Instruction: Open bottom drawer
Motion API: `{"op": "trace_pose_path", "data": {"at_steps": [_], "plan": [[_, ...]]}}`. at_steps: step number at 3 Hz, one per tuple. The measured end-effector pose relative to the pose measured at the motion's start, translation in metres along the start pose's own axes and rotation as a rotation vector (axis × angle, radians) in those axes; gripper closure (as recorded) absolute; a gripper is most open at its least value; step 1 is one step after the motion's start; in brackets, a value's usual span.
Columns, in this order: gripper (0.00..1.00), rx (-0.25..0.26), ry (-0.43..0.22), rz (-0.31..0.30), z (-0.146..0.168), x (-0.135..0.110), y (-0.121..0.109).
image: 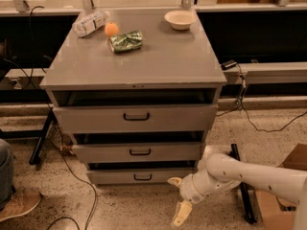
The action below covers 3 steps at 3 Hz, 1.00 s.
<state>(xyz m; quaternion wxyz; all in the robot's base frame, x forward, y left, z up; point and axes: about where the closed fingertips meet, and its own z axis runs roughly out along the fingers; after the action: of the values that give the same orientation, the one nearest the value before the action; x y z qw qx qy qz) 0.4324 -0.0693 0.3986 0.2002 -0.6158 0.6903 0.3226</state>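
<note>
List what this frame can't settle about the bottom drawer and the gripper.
All in the camera view:
Bottom drawer: contents hidden behind its front panel; only a dark slit shows above it.
Gripper, open, low by that drawer's right corner: contact between its upper finger and the drawer is unclear from this angle.
Arm: cut off by the right edge; base out of view.
</note>
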Motion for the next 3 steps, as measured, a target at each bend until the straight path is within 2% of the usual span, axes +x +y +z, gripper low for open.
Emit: {"op": "trace_pose_path", "data": {"at_steps": [1,2,3], "plan": [[0.0,0.001,0.0,-0.001,0.0,0.0,0.0],[0.0,0.042,0.06,-0.023,0.011,0.015,-0.013],[0.0,0.098,0.13,-0.084,0.026,0.041,-0.039]]}}
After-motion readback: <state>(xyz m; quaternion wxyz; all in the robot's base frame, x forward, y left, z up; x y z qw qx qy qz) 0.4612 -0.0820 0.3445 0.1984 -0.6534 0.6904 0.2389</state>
